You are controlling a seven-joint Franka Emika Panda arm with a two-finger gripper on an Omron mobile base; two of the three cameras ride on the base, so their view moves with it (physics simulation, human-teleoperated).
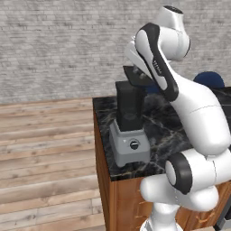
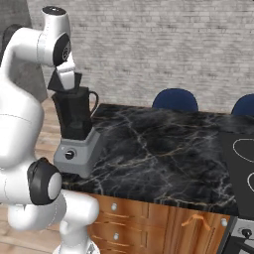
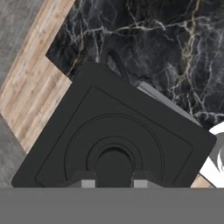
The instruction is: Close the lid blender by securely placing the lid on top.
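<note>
Rear wall point(image 2: 163, 44) of pale grey brick, running the full width behind the work area. Floor point(image 1: 45, 149) of light wooden planks, laid lengthwise, worn-looking grain. Surface point(image 2: 163, 149) of black marble with white and tan veining, set on a cabinet point(image 1: 124, 203) of warm brown wood. Drawer fronts point(image 2: 144, 218) below the near edge, fitted with small round metal knobs. Two blue chair backs point(image 2: 174, 100) visible beyond the far edge. Cooktop point(image 2: 240, 158) with pale ring markings inset toward the right end. Lighting even, no strong shadows.
</note>
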